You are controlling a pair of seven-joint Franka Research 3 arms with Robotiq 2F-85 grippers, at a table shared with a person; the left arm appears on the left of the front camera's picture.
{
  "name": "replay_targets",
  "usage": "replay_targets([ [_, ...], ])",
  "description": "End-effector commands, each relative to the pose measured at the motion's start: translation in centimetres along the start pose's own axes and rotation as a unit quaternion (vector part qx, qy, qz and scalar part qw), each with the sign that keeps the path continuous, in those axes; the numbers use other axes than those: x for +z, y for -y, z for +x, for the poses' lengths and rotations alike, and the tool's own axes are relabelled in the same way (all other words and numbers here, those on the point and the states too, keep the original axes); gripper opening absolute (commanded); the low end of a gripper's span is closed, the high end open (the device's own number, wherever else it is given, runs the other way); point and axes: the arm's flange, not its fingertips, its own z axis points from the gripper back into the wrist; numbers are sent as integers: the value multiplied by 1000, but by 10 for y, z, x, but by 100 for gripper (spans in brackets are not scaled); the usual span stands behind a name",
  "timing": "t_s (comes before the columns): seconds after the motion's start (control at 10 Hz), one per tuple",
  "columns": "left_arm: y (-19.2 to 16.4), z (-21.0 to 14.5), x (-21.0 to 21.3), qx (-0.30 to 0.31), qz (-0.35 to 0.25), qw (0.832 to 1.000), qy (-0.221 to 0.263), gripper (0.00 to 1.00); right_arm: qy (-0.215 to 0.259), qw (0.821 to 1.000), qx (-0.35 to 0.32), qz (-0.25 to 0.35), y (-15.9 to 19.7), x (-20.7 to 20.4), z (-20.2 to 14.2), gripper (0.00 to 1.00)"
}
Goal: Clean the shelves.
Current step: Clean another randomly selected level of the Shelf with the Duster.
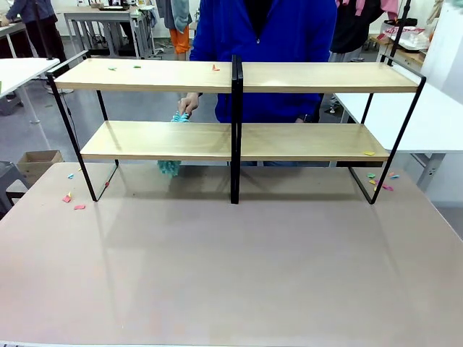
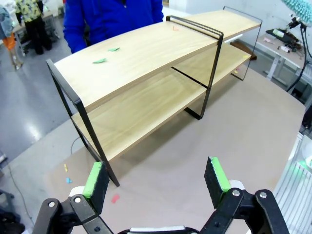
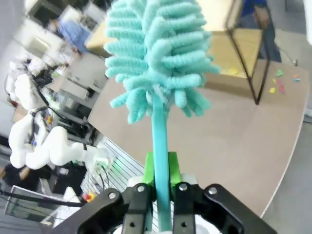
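Right now my left hand (image 2: 156, 176) hangs open above the table (image 2: 243, 136), its green pads well apart, facing the shelves (image 2: 136, 53). My right hand (image 3: 161, 168) is clamped on the handle of a teal duster (image 3: 158, 58), fluffy head up. The shelves stand at the table's far side, with coloured paper scraps (image 1: 137, 66) on the top board and more on the table near both ends. Behind them a person's hand (image 1: 189, 103) holds a second teal duster (image 1: 170, 168) by the lower board.
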Motion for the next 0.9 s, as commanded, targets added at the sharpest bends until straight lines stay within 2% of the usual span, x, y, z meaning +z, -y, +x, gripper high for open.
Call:
replay_targets([
  [0.0, -1, -1, 0, -3, -4, 1000, 5, 100, -70, 993, 57, -69, -96, -95, 47, 12],
  [0.2, -1, -1, 0, -3, -4, 1000, 5, 100, -139, 967, 188, -98, -199, -194, 63, 12],
  [0.3, -1, -1, 0, -3, -4, 1000, 5, 100, -147, 959, 226, -85, -218, -213, 58, 12],
  [0.4, -1, -1, 0, -3, -4, 1000, 5, 100, -141, 949, 281, -16, -211, -200, 51, 12],
  [0.5, -1, -1, 0, -3, -4, 1000, 5, 100, -142, 967, 198, -75, -229, -206, 40, 12],
  [0.6, -1, -1, 0, -3, -4, 1000, 5, 100, -142, 967, 198, -75, -229, -206, 40, 12],
  [0.7, -1, -1, 0, -3, -4, 1000, 5, 100, -160, 953, 249, -56, -254, -231, 35, 12],
  [0.8, -1, -1, 0, -3, -4, 1000, 5, 100, -187, 945, 223, -153, -279, -241, 45, 12],
])
